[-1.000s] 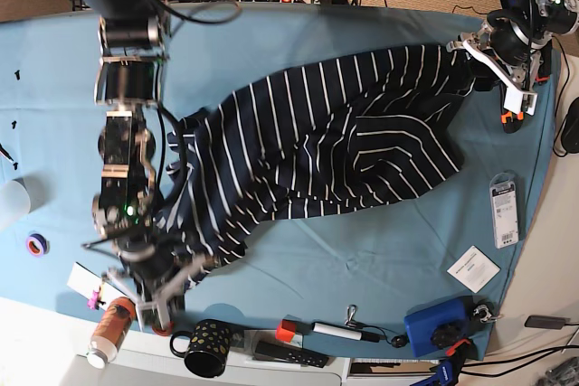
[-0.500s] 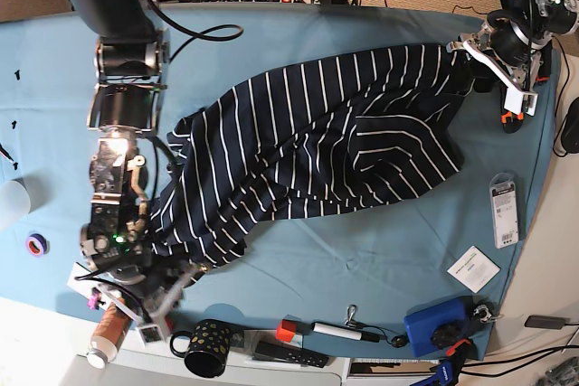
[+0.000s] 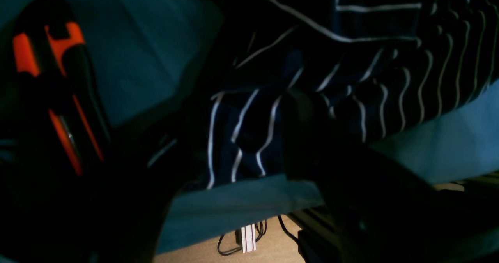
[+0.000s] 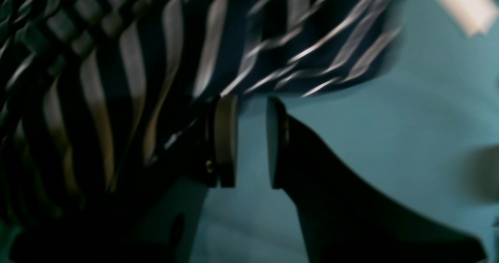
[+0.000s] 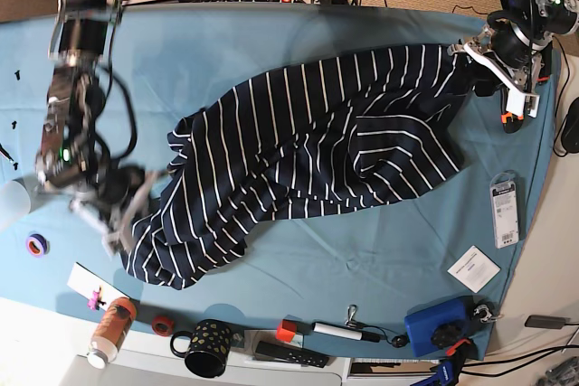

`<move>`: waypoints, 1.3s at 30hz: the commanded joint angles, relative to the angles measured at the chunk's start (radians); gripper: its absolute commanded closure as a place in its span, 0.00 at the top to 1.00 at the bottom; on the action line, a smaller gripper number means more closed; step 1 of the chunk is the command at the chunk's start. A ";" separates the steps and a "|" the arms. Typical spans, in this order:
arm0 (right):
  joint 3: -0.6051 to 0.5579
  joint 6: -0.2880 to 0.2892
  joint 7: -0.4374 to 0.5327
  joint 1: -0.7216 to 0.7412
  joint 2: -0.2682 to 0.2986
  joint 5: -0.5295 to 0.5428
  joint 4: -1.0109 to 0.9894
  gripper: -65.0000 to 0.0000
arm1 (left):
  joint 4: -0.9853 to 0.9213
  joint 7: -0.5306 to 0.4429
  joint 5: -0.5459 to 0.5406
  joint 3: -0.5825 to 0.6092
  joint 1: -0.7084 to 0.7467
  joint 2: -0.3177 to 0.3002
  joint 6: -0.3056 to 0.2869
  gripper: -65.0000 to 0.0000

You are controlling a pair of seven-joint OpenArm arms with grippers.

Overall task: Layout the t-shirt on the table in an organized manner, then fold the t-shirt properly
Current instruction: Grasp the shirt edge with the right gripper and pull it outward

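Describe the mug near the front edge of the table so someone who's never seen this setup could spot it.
Start at the teal table and follow its white near edge toward the side below the t-shirt. The mug sits there, between an orange-labelled bottle and a black remote. It alone is black with small gold dots and a handle.

The t-shirt (image 5: 308,146) — dark navy with thin white stripes — on the teal-blue table (image 5: 271,38).
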 commanded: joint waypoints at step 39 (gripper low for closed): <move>-0.119 0.135 0.328 -0.240 0.014 -0.318 -0.179 0.38 | 0.017 -0.018 -0.017 -0.004 0.000 -0.006 -0.001 0.46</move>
